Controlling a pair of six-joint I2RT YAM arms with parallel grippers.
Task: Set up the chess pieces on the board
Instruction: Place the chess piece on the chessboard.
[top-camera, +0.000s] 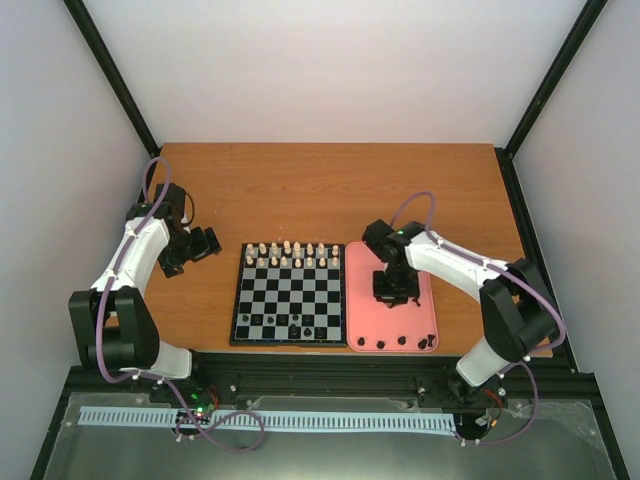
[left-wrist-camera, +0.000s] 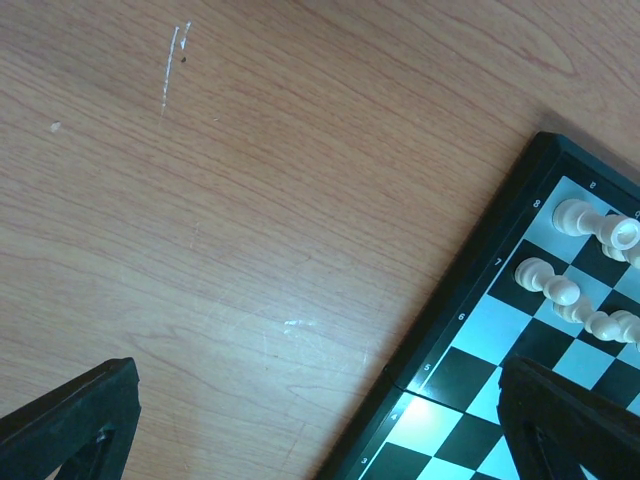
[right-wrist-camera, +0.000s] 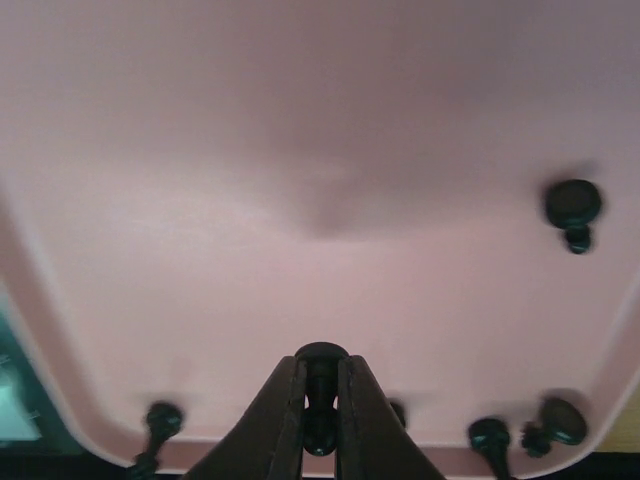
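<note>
We find the board (top-camera: 237, 300) lying square to the near edge of the bench (top-camera: 300, 185), about midway along it. The pink tray (top-camera: 358, 290) sits just beside the board's right rim, toward the near-right corner. We cannot tell whether the two touch.

The right pincer (right-wrist-camera: 320, 385) hangs low over the tray, closed on one black chess piece (right-wrist-camera: 320, 358). Its fingers (right-wrist-camera: 285, 410) clamp the piece from both sides. We cannot tell whether the piece is clear of the tray floor. The other black chess pieces (top-camera: 401, 341) on the tray stand in a row along its near wall. In the right wrist view one of them (right-wrist-camera: 573, 208) stands apart from that row, on open floor. Bare pink floor extends from the pincer to the tray's far wall.

A few black pieces (top-camera: 293, 322) stand on the two near rows of the board. Cream-white pieces (top-camera: 290, 255) fill the two far rows. The middle rows between them show only checks.

The left pincer (left-wrist-camera: 318, 400) hovers over bare wood just off the board's far-left corner, toward the left edge of the bench. Its jaws are spread wide and hold nothing. A broad band of wood runs between the board's far rim and the far edge of the bench, and a narrower one runs between the board's left rim and the left edge.
</note>
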